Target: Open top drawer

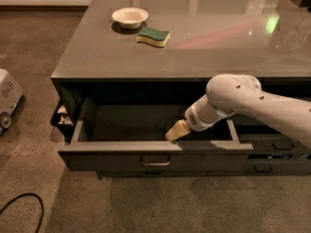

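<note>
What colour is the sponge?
The rectangular sponge is green over yellow, camera view. Beige gripper is inside the open dark grey top drawer.

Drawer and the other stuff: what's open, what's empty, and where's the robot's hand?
top drawer: open, pulled out, nothing seen inside.
hand: just inside the drawer, at its front rim.
bowl: upright on the tabletop, looks empty.
sponge: lying flat beside the bowl, not touching, green side up.

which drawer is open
The top drawer, the wide one pulled out with its grey inside showing. The gripper is at its front edge. The lower drawers sit shut.
</note>
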{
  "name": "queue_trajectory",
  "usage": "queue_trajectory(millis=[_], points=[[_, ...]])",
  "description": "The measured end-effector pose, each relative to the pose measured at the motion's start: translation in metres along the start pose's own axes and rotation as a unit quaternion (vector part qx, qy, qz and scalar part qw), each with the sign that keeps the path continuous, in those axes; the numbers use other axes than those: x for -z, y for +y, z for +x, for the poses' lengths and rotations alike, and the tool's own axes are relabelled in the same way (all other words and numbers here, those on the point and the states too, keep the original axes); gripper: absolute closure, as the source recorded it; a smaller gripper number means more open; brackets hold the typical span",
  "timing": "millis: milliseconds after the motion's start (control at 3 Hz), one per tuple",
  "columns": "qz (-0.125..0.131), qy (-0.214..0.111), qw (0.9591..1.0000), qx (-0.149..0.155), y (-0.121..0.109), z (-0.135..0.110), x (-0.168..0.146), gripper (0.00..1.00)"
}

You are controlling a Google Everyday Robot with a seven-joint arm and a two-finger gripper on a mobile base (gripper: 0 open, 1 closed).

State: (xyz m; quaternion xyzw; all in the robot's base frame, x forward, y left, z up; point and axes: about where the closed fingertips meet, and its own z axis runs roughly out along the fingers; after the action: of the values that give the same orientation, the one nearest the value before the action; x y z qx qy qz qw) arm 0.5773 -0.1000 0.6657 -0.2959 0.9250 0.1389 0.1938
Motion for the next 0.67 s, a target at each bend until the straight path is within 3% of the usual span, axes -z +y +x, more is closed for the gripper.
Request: queue_trajectory(millis=[667], points=[[0.0,0.001,0.9994,0.034,0.0044,0.0077,-0.0004,0.0]])
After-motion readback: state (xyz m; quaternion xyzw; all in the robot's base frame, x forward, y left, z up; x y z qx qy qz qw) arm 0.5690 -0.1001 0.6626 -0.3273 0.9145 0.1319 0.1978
